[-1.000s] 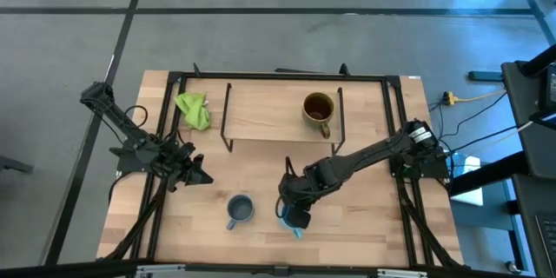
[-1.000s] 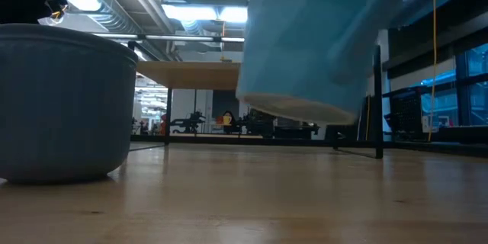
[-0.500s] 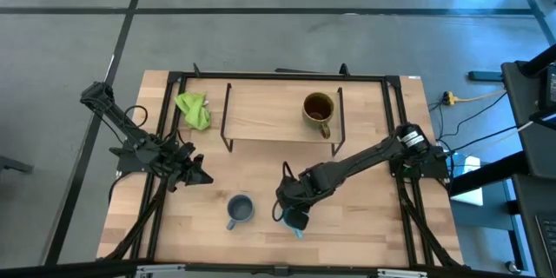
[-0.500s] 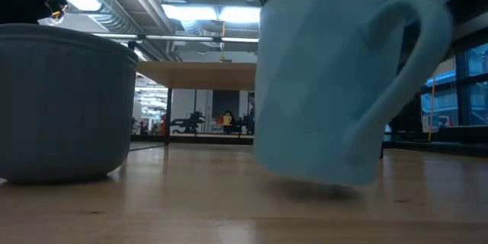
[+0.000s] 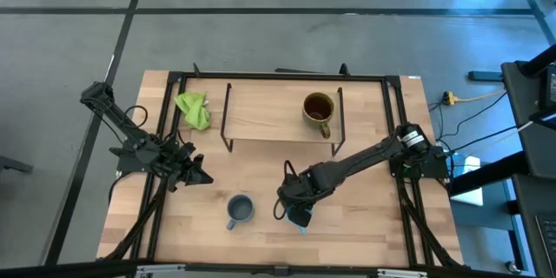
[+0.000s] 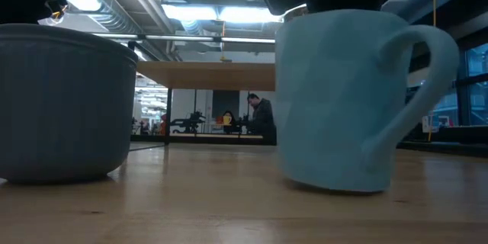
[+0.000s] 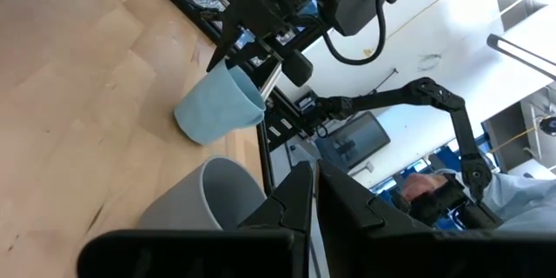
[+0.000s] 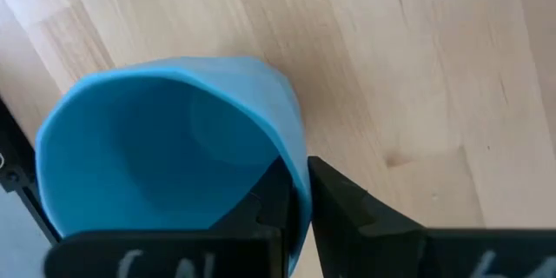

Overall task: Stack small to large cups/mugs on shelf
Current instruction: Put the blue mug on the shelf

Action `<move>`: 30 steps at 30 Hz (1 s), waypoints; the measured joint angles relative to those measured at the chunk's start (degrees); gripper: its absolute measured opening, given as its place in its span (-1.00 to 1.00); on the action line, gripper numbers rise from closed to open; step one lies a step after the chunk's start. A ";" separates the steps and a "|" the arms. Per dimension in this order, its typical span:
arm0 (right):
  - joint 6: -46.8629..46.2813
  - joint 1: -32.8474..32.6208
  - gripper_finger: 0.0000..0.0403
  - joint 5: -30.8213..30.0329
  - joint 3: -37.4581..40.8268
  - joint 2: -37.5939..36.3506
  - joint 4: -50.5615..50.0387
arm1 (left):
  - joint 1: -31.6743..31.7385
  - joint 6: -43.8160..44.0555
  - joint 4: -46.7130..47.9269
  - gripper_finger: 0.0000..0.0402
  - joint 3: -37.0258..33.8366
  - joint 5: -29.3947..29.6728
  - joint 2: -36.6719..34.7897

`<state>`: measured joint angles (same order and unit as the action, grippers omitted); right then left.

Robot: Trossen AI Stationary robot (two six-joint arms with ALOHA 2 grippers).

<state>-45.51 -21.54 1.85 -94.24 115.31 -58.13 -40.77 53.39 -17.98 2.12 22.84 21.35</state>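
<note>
The light sky-blue mug (image 6: 335, 99) stands upright on the table near its front edge, handle (image 6: 423, 76) to one side. My right gripper (image 5: 295, 211) comes down on it from above and is shut on its rim. The small grey-blue mug (image 5: 239, 209) stands on its base just to the left. The brown-olive mug (image 5: 318, 110) stands on the right end of the light-wood shelf (image 5: 269, 113). My left gripper (image 5: 196, 175) hovers shut and level over the table's left part, holding nothing. My right gripper pinches the sky-blue mug's wall at the rim (image 8: 294, 158), one finger inside the cup and the other finger (image 8: 347, 210) outside. The fingers point steeply down from above. The mug stands upright with its base (image 6: 335, 183) on the tabletop.
A crumpled green cloth (image 5: 193, 109) lies on the table left of the shelf. The table's black frame (image 5: 165, 122) runs along its sides and back. Bare wood lies between the shelf and the two front mugs. A person (image 6: 261, 118) shows far behind the table.
My right gripper has gone down with the sky-blue mug and tipped to point more steeply down. The mug hung tilted and clear of the table a second ago; now it stands upright with its base on the wood.
</note>
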 joint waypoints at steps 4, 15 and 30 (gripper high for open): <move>-0.60 -0.01 -0.82 -0.33 0.00 0.00 0.06 | 0.00 -0.18 0.02 -0.93 0.01 0.01 -0.01; -0.75 -0.02 -0.82 -0.29 0.00 0.00 0.05 | -0.01 -1.09 0.02 -0.93 0.01 0.03 0.00; -1.60 -0.02 -0.57 -0.19 -0.11 -0.11 0.05 | -0.01 -1.38 -0.02 -0.93 0.00 0.03 -0.01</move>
<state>-47.11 -21.56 1.66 -94.35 115.20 -58.08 -40.78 52.01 -18.00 2.13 22.87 21.34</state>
